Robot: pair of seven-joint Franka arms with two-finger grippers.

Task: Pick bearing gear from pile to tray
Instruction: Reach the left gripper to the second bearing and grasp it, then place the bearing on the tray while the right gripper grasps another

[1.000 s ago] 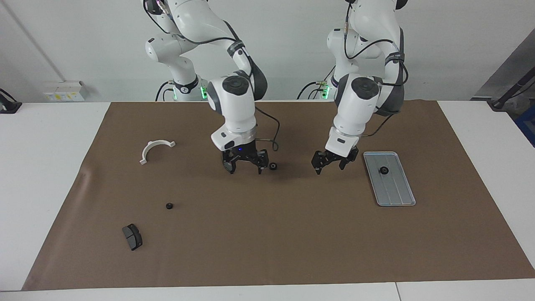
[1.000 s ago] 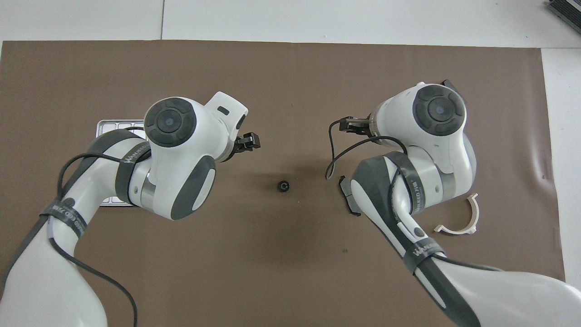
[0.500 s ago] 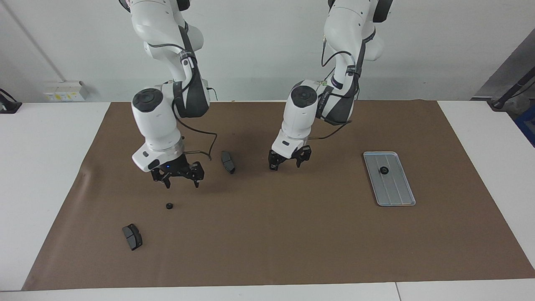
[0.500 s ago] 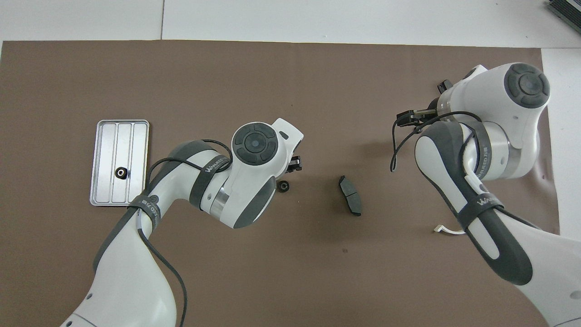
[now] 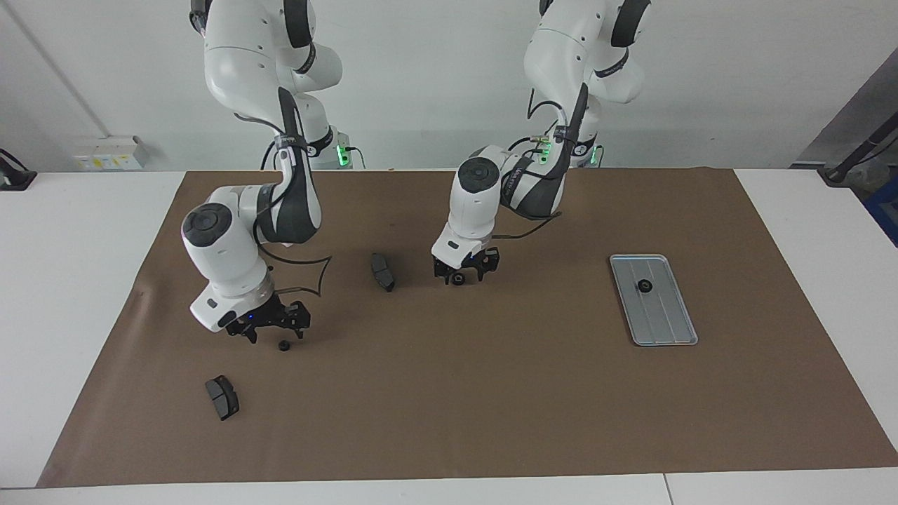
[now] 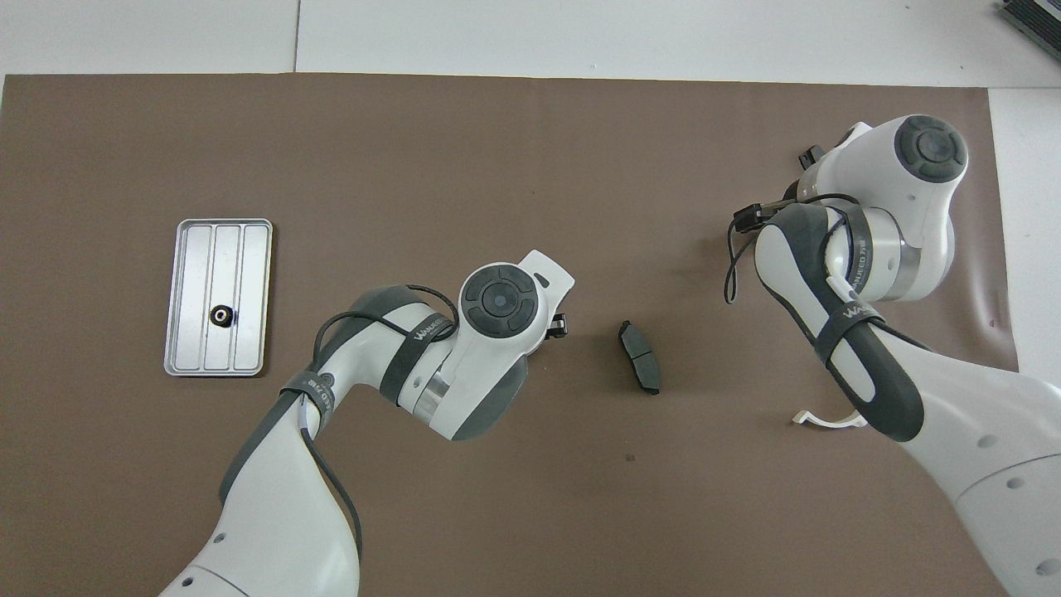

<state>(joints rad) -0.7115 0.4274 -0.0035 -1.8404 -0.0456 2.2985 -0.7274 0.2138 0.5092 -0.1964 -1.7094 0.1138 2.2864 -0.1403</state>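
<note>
Facing view: left pincer point(image 5: 457, 275) part-open around a small black gear point(image 5: 457, 280).

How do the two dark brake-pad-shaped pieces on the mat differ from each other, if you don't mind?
The pad nearer the robots lies mid-mat, between the two arms; the pad farther from the robots lies toward the right arm's end. The nearer pad shows in both views; the farther one shows fully only in the facing view. The farther pad's broad face is plainer to see; the nearer looks narrower. Both are dark grey, lie on the mat and are untouched.
</note>
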